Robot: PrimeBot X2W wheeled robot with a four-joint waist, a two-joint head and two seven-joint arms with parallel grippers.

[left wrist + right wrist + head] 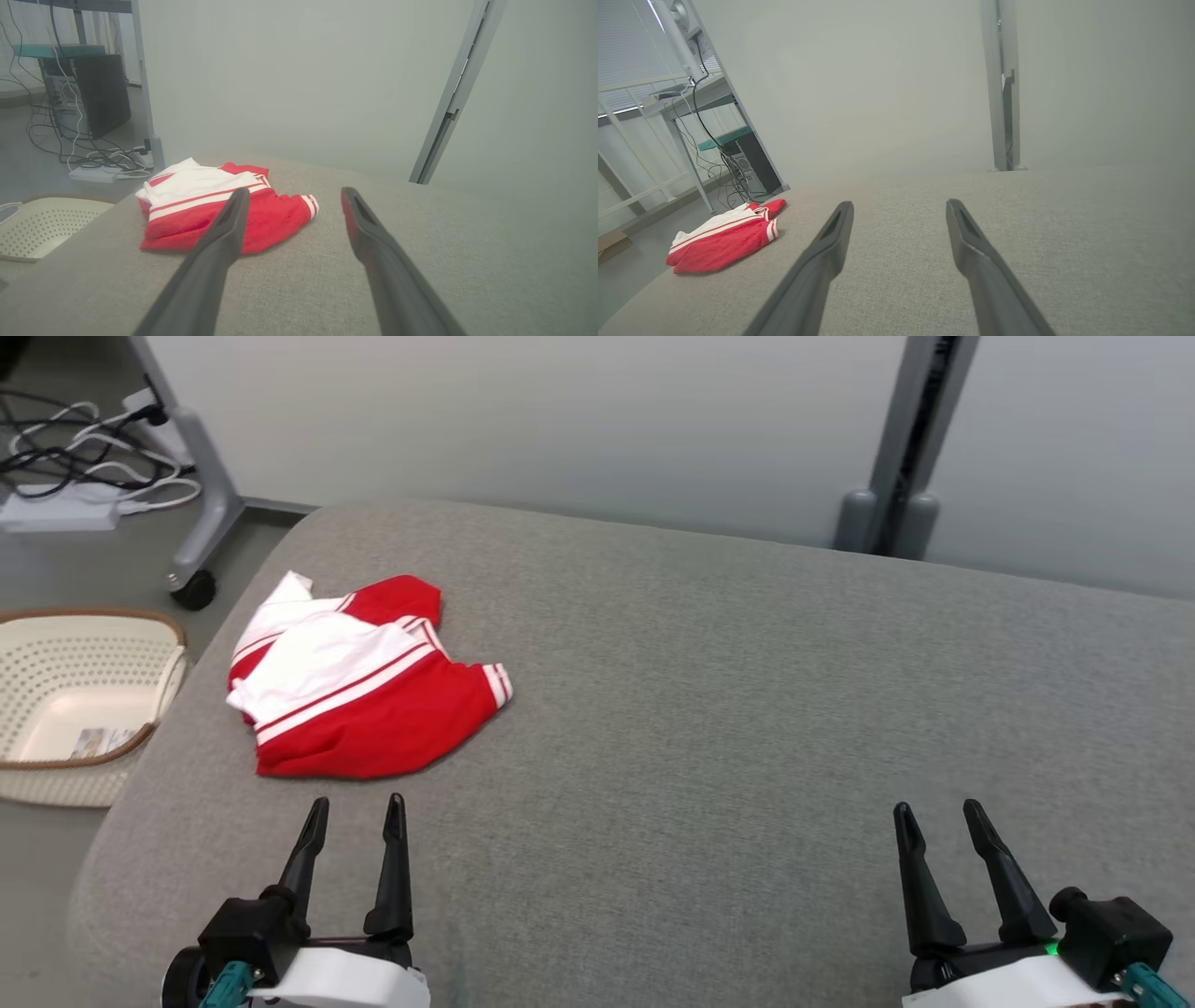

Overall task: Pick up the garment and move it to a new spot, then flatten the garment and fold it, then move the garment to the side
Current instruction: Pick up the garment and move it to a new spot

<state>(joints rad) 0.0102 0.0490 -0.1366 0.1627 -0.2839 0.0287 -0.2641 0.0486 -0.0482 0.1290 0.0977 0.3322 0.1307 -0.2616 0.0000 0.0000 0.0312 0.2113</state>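
Left hand (pixel 359 799) and right hand (pixel 935 805) gape empty; a shallow pinch may drag the garment (pixel 355 709) off the nearby surface (pixel 700 709) edge.

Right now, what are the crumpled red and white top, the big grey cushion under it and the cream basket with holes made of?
The crumpled red and white top: soft matte cloth, probably knit; it bunches in loose folds. The big grey cushion: woven fabric, matte; fine speckled weave shows. The cream basket with holes: likely moulded plastic, smooth; even rows of holes, brown rim.
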